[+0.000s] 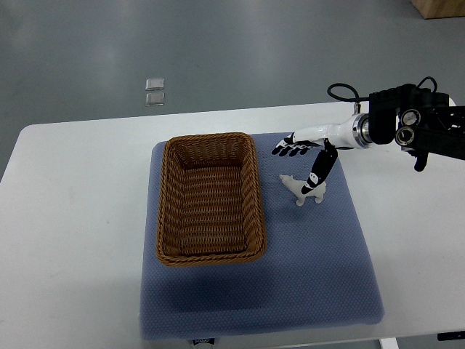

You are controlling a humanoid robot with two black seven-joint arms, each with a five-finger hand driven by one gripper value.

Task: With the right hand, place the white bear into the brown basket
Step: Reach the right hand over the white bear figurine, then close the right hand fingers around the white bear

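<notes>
Task barely started: small white toy bear (300,188) is standing on the blue padded mat (320,262), just right of the empty brown wicker basket (171,218). Right hand (309,156) is hovering over the bear, fingers spread, thumb reaching down to touch it, nothing grasped yet. Grasp, lift and drop into basket remaining.

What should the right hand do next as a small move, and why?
Probably lower the open hand so the white bear sits between fingers and thumb before closing. The right hand is open above it, thumb reaching down beside the bear's back, fingers spread and holding nothing. The bear stands on the blue mat, right of the empty brown basket.
</notes>
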